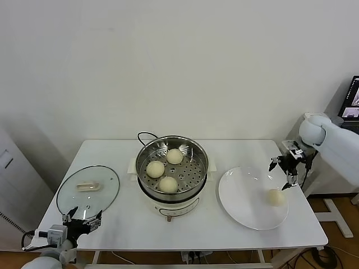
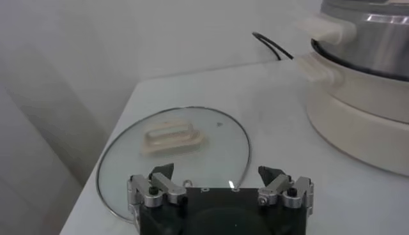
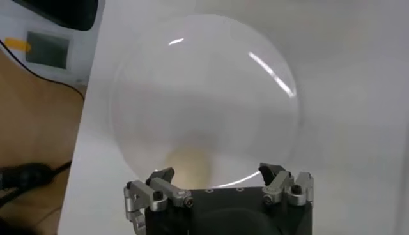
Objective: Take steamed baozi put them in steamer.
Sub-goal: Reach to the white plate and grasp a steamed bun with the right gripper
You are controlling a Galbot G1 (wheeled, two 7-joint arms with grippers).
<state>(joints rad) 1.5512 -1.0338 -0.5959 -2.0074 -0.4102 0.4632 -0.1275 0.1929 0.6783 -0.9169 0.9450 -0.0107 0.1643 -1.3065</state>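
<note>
The steamer stands near the middle of the white tabletop, its shiny basket sitting on a white pot base with a black cord trailing off behind it toward the wall. Three buns lie inside on the holed floor: one bun toward the back, a second bun on the side nearer the lid, and a third bun toward the front, close together. On the robot's right of the steamer, just beside it, lies a flat white plate, and the fourth bun rests on the plate's far side from the steamer — alone there. The right pincer hangs above that side of the plate, a little behind the bun and clear of it; its fingers stand apart with nothing between them, and the right wrist view looks down over the plate with the bun showing as a pale blur just ahead of the pincer. On the steamer's other side a round glass lid with a white handle lies flat on the tabletop. The left pincer waits low at the front edge of the tabletop, just in front of the lid — its fingers apart too and holding nothing, as the left wrist view shows, with the lid ahead of the pincer and the steamer off to one side.
</note>
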